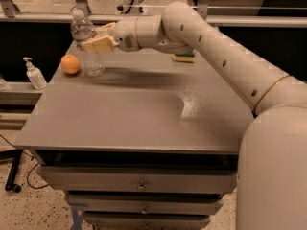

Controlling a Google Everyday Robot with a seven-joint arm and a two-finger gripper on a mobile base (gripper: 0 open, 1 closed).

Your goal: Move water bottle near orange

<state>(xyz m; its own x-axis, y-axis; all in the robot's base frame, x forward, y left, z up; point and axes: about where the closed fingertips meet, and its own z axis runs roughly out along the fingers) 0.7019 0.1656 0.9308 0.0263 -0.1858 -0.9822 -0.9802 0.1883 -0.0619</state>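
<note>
here the hand (92, 38) lets go of the upright water bottle (92, 64), standing on the table (144, 119) just beside the orange (70, 63).

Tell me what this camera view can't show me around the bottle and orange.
Clear plastic water bottle: its middle is covered by the gripper, at the table's far left corner.
Bottle and small round orange: touching or apart, too close to tell.
Green-and-yellow sponge: mostly behind the white arm.
Grey table: right front corner hidden by the robot's body.

Robotics lab: robot arm's (216, 47) claw (91, 36) releasing a water bottle (92, 63) atop a grey drawer cabinet (134, 114), speckled floor (29, 210)
</note>
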